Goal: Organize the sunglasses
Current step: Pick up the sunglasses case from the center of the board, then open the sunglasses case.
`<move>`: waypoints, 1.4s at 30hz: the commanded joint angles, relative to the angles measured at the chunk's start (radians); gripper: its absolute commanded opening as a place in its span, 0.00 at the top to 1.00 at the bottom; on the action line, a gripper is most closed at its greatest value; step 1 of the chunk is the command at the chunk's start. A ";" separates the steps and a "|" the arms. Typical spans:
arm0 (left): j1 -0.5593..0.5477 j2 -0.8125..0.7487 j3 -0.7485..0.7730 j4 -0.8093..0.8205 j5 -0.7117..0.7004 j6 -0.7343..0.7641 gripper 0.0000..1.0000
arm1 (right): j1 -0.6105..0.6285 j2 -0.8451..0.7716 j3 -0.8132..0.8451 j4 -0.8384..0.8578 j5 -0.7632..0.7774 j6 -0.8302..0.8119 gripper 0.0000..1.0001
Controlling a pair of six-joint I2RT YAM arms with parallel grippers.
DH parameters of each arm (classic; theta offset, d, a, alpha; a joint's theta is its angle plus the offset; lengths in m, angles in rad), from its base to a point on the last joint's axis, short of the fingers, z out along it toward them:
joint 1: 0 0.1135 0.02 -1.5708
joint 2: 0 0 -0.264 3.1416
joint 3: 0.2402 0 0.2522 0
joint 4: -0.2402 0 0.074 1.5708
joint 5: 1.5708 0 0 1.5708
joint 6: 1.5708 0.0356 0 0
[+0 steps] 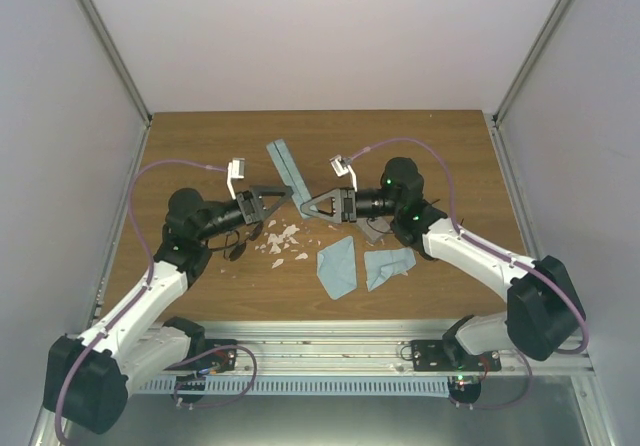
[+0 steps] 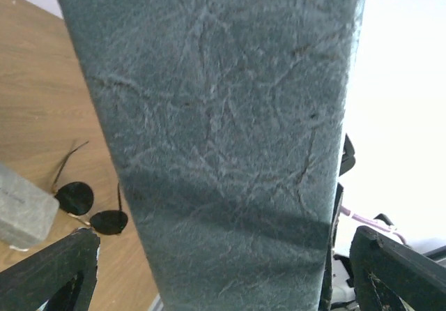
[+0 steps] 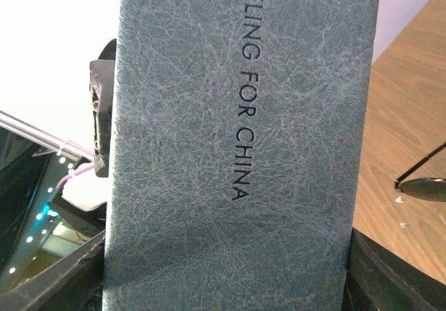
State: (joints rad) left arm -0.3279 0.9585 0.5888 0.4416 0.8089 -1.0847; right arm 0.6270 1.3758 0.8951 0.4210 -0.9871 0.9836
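- Fingers (image 2: 49, 272) of the left gripper (image 1: 278, 198) are spread wide, with a gap to the blue-grey case (image 2: 223, 116) on either side.
- Fingers (image 3: 49, 283) of the right gripper (image 1: 318, 204) are pinched on the case's edges; this hold is best kept firm and level.
- Sunglasses (image 2: 90, 210) with dark lenses lie untouched on the table (image 2: 42, 81). The left gripper should be closed on the case before the right one lets go.
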 commanded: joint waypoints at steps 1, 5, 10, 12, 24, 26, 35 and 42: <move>-0.014 0.002 0.003 0.132 -0.023 -0.063 0.04 | -0.006 -0.004 0.013 0.118 -0.071 0.075 0.37; -0.017 0.014 0.011 0.140 -0.034 -0.066 0.06 | -0.003 0.005 0.014 0.144 -0.102 0.102 0.37; -0.027 0.048 0.027 0.146 -0.025 -0.057 0.09 | -0.004 0.013 0.015 0.144 -0.126 0.106 0.37; -0.030 0.056 0.032 0.156 -0.018 -0.053 0.14 | -0.005 0.020 0.022 0.117 -0.125 0.092 0.37; -0.033 0.022 0.055 0.080 0.015 0.046 0.50 | -0.008 0.005 0.076 -0.098 0.026 -0.104 0.00; -0.034 0.008 0.062 0.073 0.042 0.049 0.51 | -0.008 0.040 0.118 -0.189 0.060 -0.142 0.01; -0.033 -0.011 0.084 0.065 0.099 0.015 0.55 | -0.078 0.081 0.025 -0.199 0.133 -0.123 0.24; -0.034 -0.024 0.095 0.093 0.143 -0.015 0.57 | -0.142 0.082 -0.017 -0.196 0.160 -0.104 0.33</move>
State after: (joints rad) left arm -0.3447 0.9878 0.6201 0.3180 0.8127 -1.0733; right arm 0.5323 1.4220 0.9119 0.3130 -0.9691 0.8829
